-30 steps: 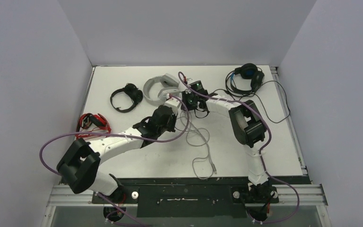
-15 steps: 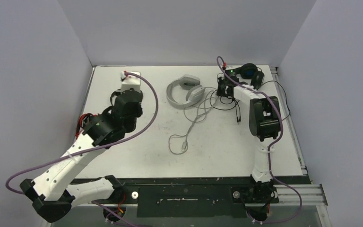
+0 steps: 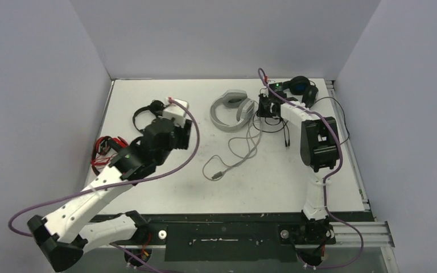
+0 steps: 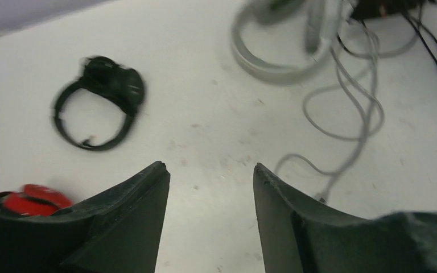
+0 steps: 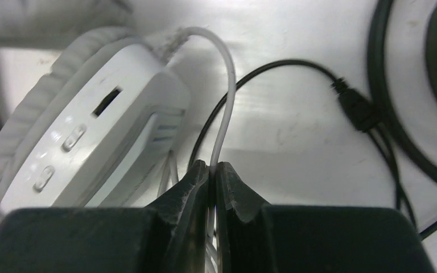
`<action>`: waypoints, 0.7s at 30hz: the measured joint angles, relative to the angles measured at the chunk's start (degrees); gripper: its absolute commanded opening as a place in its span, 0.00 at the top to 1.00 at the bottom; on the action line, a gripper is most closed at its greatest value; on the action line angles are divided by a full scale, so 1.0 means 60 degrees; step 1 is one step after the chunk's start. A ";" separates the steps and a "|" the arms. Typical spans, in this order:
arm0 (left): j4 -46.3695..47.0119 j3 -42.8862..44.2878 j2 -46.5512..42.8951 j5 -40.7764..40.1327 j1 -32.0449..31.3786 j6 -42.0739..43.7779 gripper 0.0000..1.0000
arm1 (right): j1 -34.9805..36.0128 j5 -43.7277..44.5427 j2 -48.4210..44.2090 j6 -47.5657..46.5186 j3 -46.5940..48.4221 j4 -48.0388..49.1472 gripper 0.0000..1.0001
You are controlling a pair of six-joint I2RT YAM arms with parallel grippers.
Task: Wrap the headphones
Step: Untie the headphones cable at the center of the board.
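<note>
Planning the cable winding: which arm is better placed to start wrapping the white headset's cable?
Right. The right pincer is shut on the white cable beside the white headset; the left pincer hangs open above the table, apart from both.

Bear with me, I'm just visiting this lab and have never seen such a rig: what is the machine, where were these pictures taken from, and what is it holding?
This is a robot: a left arm and a right arm bolted at the near edge of a table. One picture looks down from above; the other two come from a camera on each wrist, showing that arm's own fingers. Four headsets lie on the table: a red-and-black headset at the left, a small black headset, a white-grey headset in the middle and a black-and-blue headset far right. The left gripper is open above the table, holding nothing. The right gripper is shut on the white cable beside the white-grey headset's ear cup.
</note>
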 measured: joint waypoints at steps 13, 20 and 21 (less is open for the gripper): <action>0.1351 -0.2000 0.3206 0.5275 -0.0874 -0.0146 0.45 | 0.0288 -0.0637 -0.0335 0.0022 -0.0448 -0.0124 0.94; 0.1421 -0.2371 0.3891 0.5584 -0.1319 -0.0138 0.47 | 0.0266 -0.0729 -0.0335 0.0033 -0.0459 -0.0120 0.94; 0.1413 -0.2426 0.4011 0.5501 -0.1421 -0.0142 0.47 | 0.0266 -0.0732 -0.0335 0.0033 -0.0459 -0.0120 0.94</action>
